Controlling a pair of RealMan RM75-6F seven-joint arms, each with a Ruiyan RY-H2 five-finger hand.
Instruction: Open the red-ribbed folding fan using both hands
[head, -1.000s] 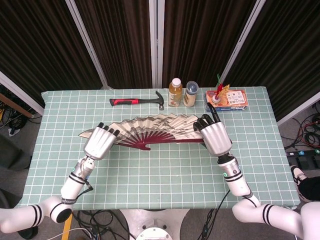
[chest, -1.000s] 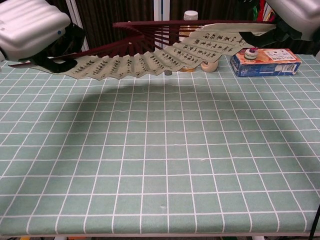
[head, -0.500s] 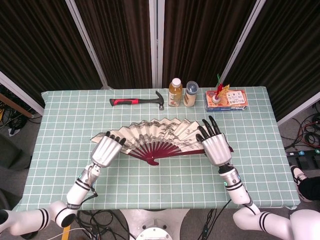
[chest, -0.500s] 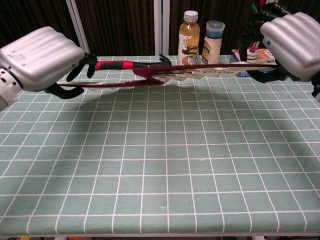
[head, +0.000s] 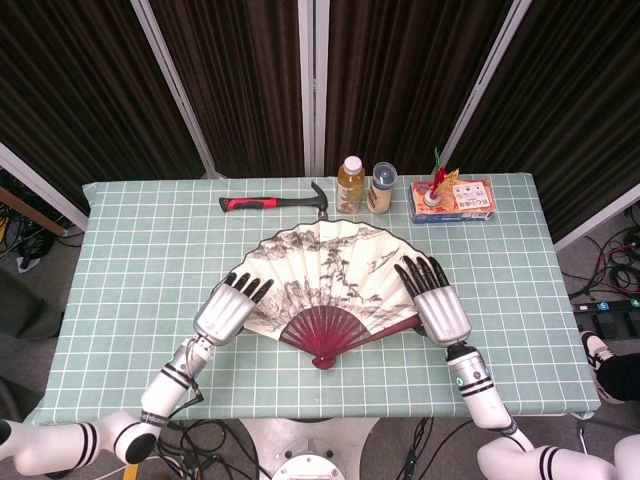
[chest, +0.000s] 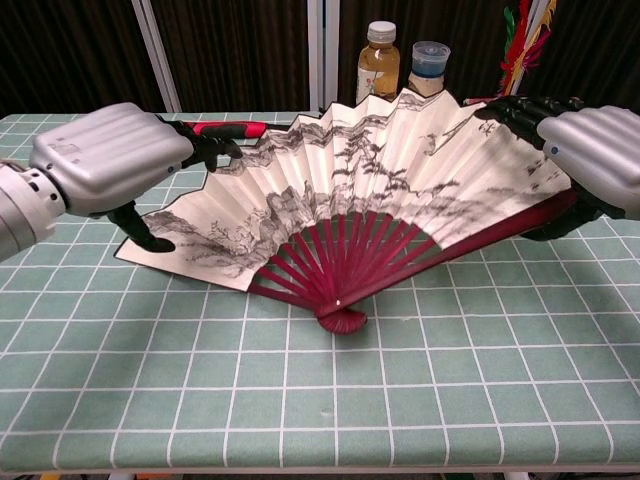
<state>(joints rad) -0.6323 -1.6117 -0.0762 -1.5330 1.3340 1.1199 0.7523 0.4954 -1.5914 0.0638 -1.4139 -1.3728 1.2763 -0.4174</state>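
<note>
The red-ribbed folding fan (head: 325, 270) is spread wide, its painted paper face toward the head camera and its pivot (chest: 341, 320) low near the table. My left hand (head: 229, 307) is open at the fan's left edge, letting it go, thumb over the paper. My right hand (head: 438, 305) is open at the right edge too. The fan is tilted up off the table, resting near its pivot.
A red-handled hammer (head: 275, 202) lies at the back. Two bottles (head: 349, 184) (head: 383, 188) stand behind the fan, and a colourful box (head: 453, 199) sits at the back right. The green grid table (head: 120, 290) has free room at the left and front.
Both hands drew toward the table's front and the fan turned from edge-on to face up, spreading into a wider arc with its pivot lower.
</note>
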